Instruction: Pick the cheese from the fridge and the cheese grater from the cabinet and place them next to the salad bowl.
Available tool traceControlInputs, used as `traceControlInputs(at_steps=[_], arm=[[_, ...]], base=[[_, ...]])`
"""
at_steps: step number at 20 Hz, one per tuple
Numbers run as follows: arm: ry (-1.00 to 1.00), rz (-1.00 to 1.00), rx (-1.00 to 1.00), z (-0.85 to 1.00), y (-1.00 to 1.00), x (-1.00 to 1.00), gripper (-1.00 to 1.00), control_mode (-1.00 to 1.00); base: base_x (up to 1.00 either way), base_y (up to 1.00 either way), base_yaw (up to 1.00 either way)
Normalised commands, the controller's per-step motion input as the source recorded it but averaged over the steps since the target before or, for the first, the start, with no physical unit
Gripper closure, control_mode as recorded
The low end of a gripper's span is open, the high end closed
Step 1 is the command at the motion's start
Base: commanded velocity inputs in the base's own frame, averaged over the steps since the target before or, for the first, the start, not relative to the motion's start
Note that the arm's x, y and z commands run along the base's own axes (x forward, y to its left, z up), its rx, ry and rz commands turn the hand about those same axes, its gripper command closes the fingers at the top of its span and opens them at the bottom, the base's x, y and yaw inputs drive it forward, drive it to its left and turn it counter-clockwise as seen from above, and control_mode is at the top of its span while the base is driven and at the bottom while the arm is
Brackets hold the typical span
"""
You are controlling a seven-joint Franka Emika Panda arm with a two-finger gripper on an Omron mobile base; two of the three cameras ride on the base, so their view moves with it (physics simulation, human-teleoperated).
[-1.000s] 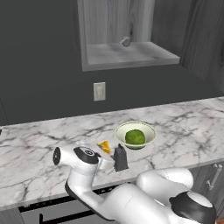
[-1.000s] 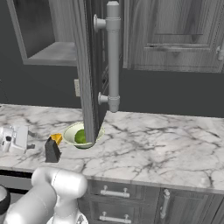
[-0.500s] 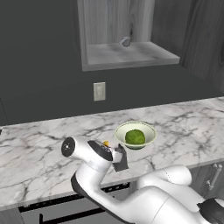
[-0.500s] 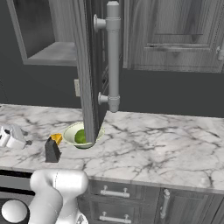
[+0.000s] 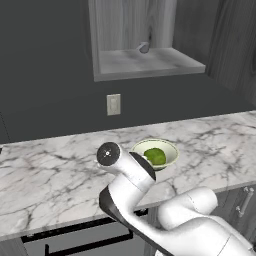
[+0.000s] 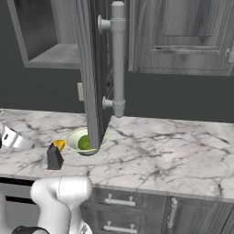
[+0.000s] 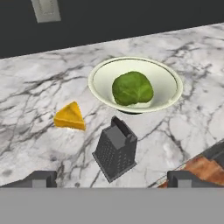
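Marble tabletop [image 7: 39, 96] now carries both items: the cheese [image 7: 70, 117] and the cheese grater [image 7: 115, 149] stand just beside the salad bowl [image 7: 103, 74]. Jaws released, holding nothing, above the grater. Task looks essentially done, though contact with the bowl is unclear.

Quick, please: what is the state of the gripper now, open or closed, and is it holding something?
Gripper: open and empty, jaws set wide apart, above the counter; the cheese grater stands free below it.
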Motion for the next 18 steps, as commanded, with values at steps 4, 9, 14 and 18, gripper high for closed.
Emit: traceControlInputs(at_steps=[4,9,14,18], arm=[[0.15,0.22,0.08,0.42,-0.05,-0.2,-1.0,-1.0],[0.17,0.19,0.06,0.42,-0.02,-0.19,-1.0,-1.0],[0.17,0.18,0.06,0.39,-0.02,-0.23,-1.0,-1.0],[0.11,0.19,0.03,0.3,-0.05,-0.33,-1.0,-1.0]], base=[[0.0,0.0,0.0],[0.0,0.0,0.0],[0.0,0.0,0.0],[0.0,0.0,0.0]])
